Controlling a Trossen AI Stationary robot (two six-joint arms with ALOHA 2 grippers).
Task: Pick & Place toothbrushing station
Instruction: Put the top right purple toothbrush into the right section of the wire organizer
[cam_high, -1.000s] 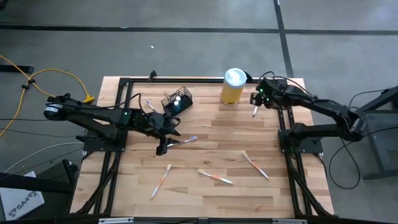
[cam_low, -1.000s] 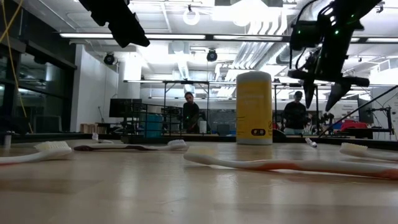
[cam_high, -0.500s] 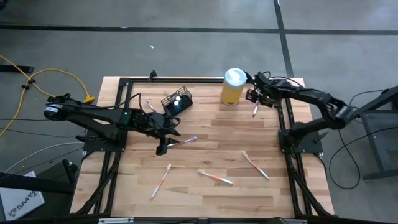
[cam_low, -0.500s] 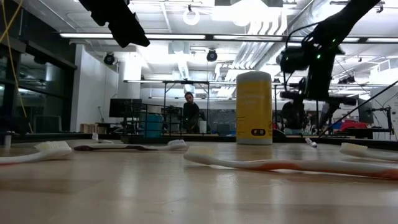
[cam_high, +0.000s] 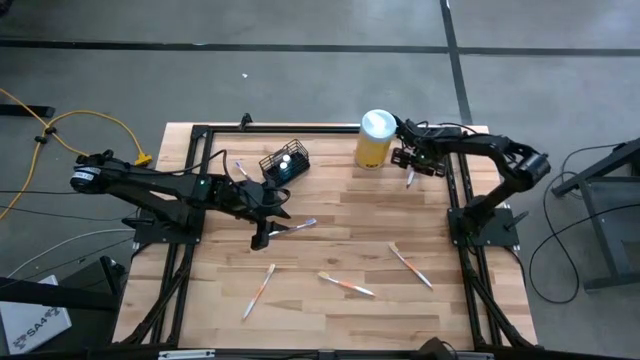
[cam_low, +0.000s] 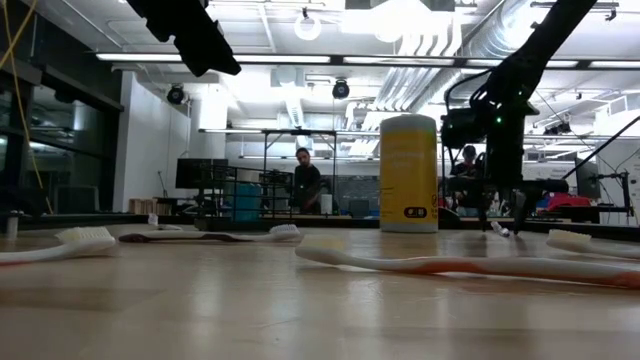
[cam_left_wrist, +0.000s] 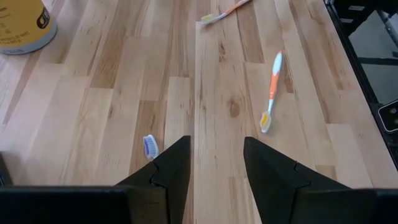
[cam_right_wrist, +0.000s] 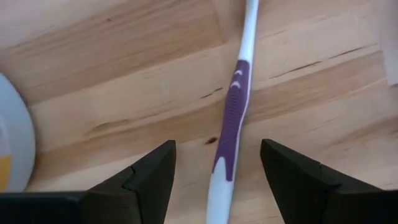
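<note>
The toothbrushing station, a small black wire-mesh holder (cam_high: 285, 163), sits on the far left part of the table, left of the yellow canister (cam_high: 374, 138). My left gripper (cam_high: 272, 212) hangs open above the table just on the near side of the holder, with nothing between its fingers (cam_left_wrist: 216, 152). My right gripper (cam_high: 409, 160) is open, pointing down, low over a purple-and-white toothbrush (cam_right_wrist: 233, 118) that lies flat beside the canister. Its fingers (cam_right_wrist: 152, 171) stand on either side of the purple handle without touching it.
Loose toothbrushes lie flat on the wood: one with a blue head (cam_left_wrist: 150, 146) under my left gripper, an orange one (cam_left_wrist: 272, 93), and others toward the near edge (cam_high: 258, 290) (cam_high: 345, 285) (cam_high: 410, 265). A black frame (cam_high: 455, 200) borders the table. People stand in the room beyond (cam_low: 305, 180).
My right gripper has sunk from high above the table to just over the purple toothbrush, moving a little toward the canister and tipping to point more steeply down. Its fingers have stayed open. The toothbrush has not moved.
</note>
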